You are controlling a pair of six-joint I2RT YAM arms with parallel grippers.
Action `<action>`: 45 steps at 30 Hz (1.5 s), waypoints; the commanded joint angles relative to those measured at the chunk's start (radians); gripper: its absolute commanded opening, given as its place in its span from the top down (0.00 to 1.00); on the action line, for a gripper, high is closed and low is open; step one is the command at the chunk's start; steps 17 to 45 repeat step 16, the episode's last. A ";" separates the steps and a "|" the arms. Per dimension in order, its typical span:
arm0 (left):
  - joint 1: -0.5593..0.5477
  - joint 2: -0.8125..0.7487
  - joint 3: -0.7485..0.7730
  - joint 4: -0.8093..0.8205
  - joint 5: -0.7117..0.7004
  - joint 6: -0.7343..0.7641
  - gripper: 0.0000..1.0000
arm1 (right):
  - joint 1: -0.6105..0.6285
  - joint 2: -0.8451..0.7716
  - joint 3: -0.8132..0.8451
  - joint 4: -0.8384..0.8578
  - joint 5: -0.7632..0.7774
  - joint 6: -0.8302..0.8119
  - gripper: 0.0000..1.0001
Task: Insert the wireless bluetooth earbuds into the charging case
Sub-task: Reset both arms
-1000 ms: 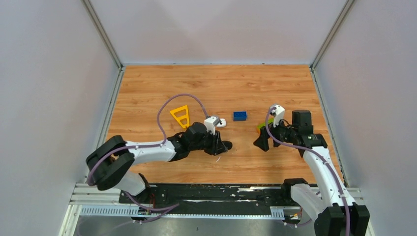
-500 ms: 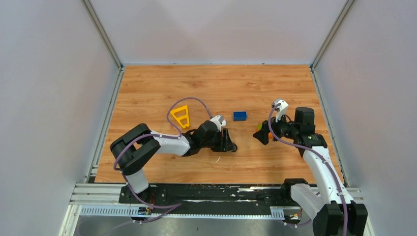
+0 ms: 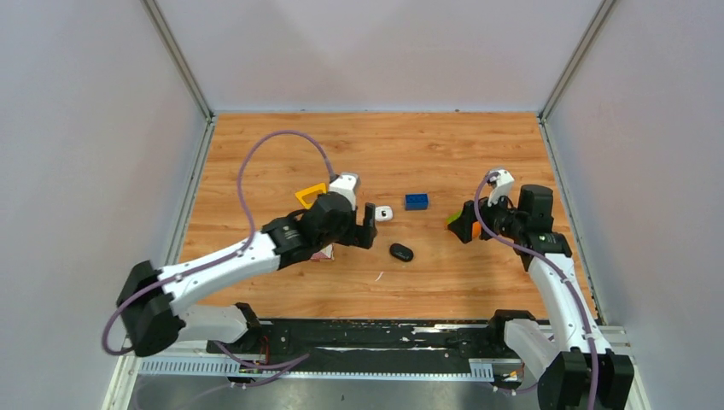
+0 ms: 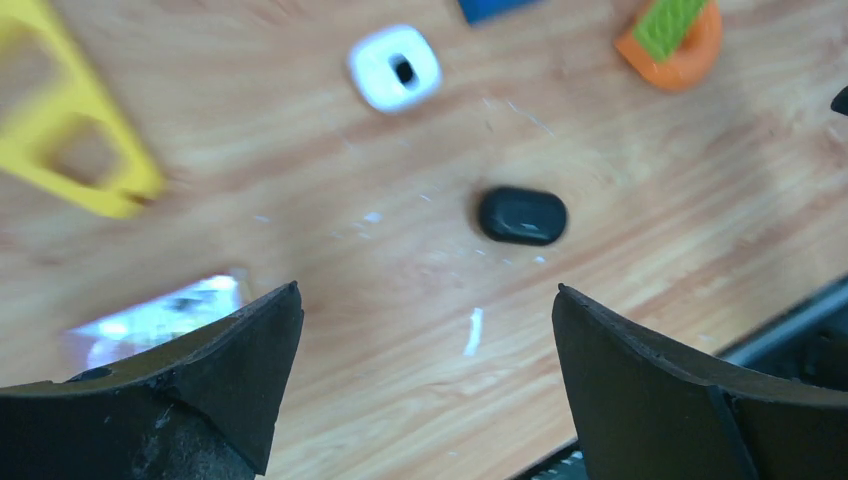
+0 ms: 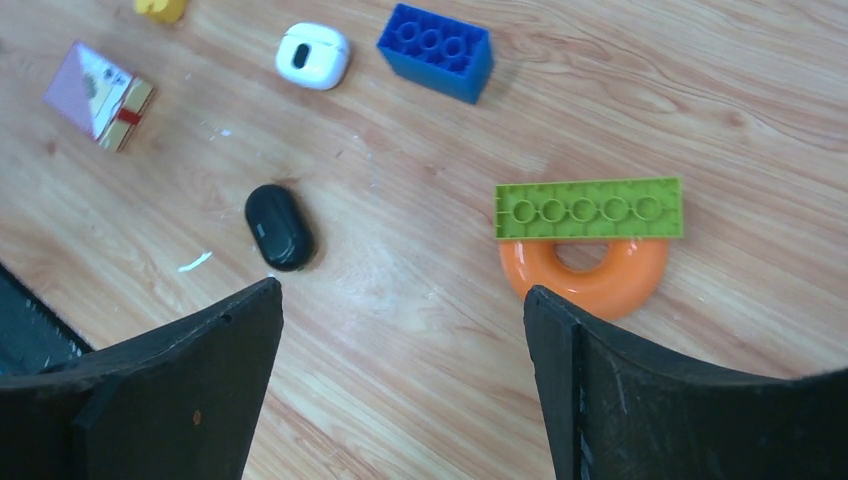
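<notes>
My left gripper (image 4: 425, 300) and right gripper (image 5: 400, 300): spread, empty.
White rounded-square plastic charging case (image 5: 312, 56) lies beyond the black oval earbud case; only right wrist shows the pink card packet (image 5: 98, 95) sharply.

Black earbud case, blue brick (image 5: 436, 49)

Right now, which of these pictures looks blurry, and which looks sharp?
Left wrist view: smeared by motion, the yellow triangle and charging case soft-edged. Right wrist view: crisp, studs on the green brick clear, a soft sheen on the wood. Top external view: even light, sharp, things tiny.
</notes>
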 commanded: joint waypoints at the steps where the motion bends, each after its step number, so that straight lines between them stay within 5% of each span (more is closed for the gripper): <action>1: 0.001 -0.224 -0.011 -0.118 -0.361 0.296 0.00 | -0.009 0.026 0.088 0.025 0.218 0.151 0.10; 5: 0.033 -0.446 -0.122 -0.056 -0.611 0.397 0.00 | -0.009 0.034 0.152 -0.017 0.365 0.168 0.09; 10: 0.187 -0.577 -0.226 0.035 -0.579 0.486 0.00 | -0.009 0.059 0.263 -0.060 0.402 0.155 0.09; 16: 0.239 -0.563 -0.326 0.140 -0.514 0.560 0.00 | -0.009 0.093 0.295 -0.055 0.301 0.162 0.12; 45: 0.239 -0.563 -0.326 0.140 -0.514 0.560 0.00 | -0.009 0.093 0.295 -0.055 0.301 0.162 0.12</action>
